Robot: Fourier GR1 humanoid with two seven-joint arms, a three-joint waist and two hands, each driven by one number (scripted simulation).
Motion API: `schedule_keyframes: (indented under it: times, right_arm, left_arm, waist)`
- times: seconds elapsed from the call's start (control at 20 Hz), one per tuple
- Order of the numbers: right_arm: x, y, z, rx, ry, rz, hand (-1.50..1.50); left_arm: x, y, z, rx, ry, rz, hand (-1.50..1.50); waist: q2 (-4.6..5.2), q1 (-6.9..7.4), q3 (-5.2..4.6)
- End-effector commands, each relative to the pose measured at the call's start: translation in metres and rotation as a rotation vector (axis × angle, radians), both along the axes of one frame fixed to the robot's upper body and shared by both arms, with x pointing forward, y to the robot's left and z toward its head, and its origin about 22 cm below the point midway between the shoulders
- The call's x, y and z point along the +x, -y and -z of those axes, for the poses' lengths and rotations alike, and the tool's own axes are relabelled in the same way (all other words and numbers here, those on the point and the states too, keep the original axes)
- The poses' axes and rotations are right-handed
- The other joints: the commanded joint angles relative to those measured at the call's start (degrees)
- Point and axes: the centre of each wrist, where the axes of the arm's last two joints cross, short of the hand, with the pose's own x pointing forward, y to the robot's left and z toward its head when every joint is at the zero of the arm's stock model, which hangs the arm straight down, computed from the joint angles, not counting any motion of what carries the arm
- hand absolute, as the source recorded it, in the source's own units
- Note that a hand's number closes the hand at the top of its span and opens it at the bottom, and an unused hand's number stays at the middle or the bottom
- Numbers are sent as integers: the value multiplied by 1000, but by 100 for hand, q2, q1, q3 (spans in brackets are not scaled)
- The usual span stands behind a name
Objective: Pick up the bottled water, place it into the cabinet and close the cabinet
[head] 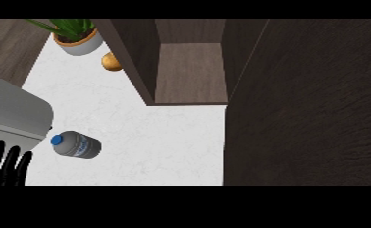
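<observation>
White counter holds bottled water just beside the open-fingered left robot hand.

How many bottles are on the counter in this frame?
1. The bottle stands upright at the counter's lower left, near the left hand. The open cabinet door may hide others.

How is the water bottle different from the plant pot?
The water bottle stands upright near the front of the counter; the plant pot stands upright at the back. The bottle has a blue cap and a closed top; the pot is open, with green leaves growing out. The bottle is greyish and see-through looking; the pot is pale with an orange rim. Both rest on the white counter.
</observation>
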Motion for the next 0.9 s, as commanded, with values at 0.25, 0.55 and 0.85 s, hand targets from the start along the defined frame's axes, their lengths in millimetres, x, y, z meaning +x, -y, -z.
schedule_keyframes:
  times: [0.25, 0.55, 0.85]
  right_arm:
    - [-31, -6, -39, 66, 77, -79, -150]
    - [-40, -7, -37, 66, 78, -96, -150]
    - [-42, -5, -31, 90, 74, -94, -150]
  left_arm:
    - [25, -41, 41, 84, 0, 6, -150]
    - [46, -71, 74, 63, -53, -26, -150]
    - [67, -81, 107, 87, -73, -74, -150]
  waist:
    - [8, -33, -1]
    - [12, -99, -1]
    - [26, -90, 0]
